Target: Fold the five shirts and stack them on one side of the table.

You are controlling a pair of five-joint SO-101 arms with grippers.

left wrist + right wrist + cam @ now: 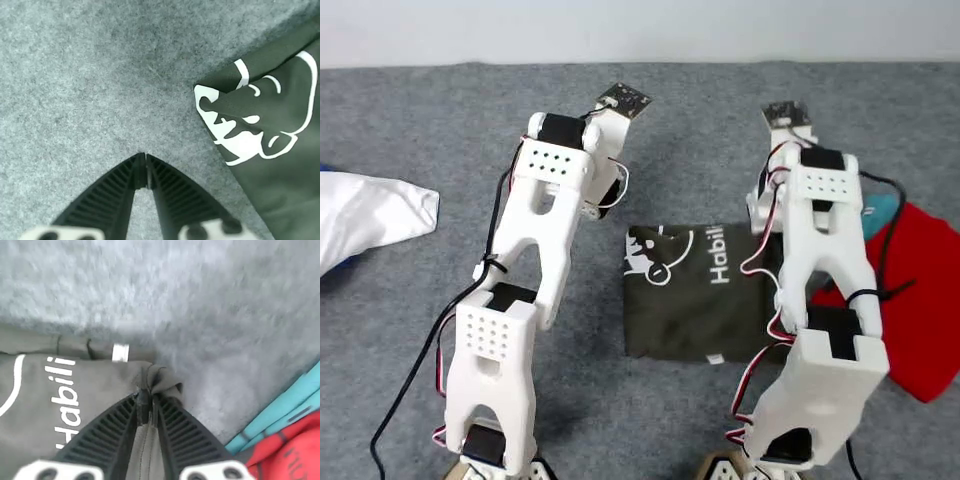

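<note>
1. high view: the dark shirt [685, 300] lies on the grey felt [400, 330].
2. left wrist view: our left claw [145, 162] is clamped together, empty, near the shirt's corner.
3. right wrist view: our right claw [145, 402] pinches the shirt's edge; we fear so thin a bite slips if dragged.

Dark olive cloth shirt [690, 310], white graphic and lettering; red cloth shirt [930, 300]; teal cloth shirt [282, 412]; white cloth shirt [370, 220]; mottled grey felt table cover [420, 120]; white plastic arms [500, 350]; black ribbed gripper fingers [170, 195]
</note>
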